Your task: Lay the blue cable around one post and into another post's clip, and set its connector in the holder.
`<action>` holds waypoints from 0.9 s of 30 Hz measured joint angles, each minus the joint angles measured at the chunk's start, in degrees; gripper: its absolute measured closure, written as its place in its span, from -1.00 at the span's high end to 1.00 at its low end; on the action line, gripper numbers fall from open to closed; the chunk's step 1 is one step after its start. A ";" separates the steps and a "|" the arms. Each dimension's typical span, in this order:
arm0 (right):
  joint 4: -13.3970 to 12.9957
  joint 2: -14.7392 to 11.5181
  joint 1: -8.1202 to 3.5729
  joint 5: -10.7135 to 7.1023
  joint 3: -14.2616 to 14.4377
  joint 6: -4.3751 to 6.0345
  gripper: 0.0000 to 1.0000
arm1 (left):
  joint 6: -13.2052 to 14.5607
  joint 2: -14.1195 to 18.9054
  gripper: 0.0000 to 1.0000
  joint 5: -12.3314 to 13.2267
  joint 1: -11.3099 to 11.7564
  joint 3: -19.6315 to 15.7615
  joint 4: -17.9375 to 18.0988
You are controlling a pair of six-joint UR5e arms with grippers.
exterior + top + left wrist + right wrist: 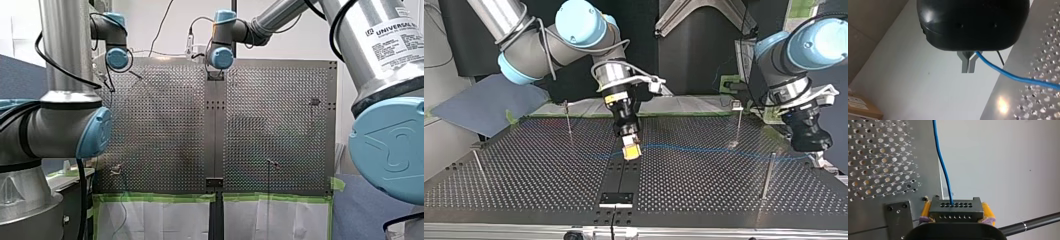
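Inside my right pincer (956, 208), connector (956, 213)

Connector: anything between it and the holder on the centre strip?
Nothing visible. My right gripper holds the connector over the black centre strip, and only bare strip lies between it and the holder. The blue cable trails off sideways; the nearest post stands well aside.

Silver arms (499, 15), blue joint caps (579, 22)
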 joint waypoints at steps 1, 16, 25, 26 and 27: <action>0.02 0.00 -0.02 -0.02 -0.07 0.00 -1.00 | -0.14 -0.14 -1.00 0.64 0.64 0.15 0.02; 1.28 2.55 0.12 -1.65 -2.79 0.03 -1.00 | -1.16 -2.72 -1.00 8.15 6.82 4.78 -0.05; 3.07 5.88 0.19 -2.90 -6.86 0.41 -1.00 | -1.13 -4.91 -1.00 12.09 6.98 4.98 0.10; 3.26 6.10 0.19 -2.93 -7.28 0.42 -1.00 | -1.13 -4.99 -1.00 12.28 7.00 4.98 0.11; 3.36 6.20 0.19 -2.95 -7.53 0.42 -1.00 | -1.14 -5.07 -1.00 12.42 7.03 4.99 0.13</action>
